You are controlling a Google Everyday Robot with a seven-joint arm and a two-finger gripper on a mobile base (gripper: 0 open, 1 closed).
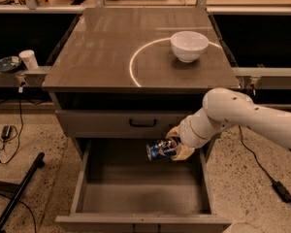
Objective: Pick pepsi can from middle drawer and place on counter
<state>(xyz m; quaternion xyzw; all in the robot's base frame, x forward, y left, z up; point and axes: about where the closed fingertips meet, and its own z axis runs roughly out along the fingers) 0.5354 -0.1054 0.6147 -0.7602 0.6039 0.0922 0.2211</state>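
Observation:
The middle drawer (136, 198) stands pulled out below the cabinet, its grey floor bare. Above its back right part hangs the pepsi can (158, 150), lying on its side with a silver end pointing left. My gripper (173, 146) is shut on the can's right end, its tan fingers (183, 153) wrapped around it, and the white arm reaches in from the right. The counter (111, 52) is the glossy grey-brown top with a bright white arc.
A white bowl (189, 45) sits on the counter's right side, inside the arc. The top drawer front with a black handle (142, 123) is closed. A black pole (17, 193) and cables lie on the floor at left. A paper cup (28, 59) stands on the left shelf.

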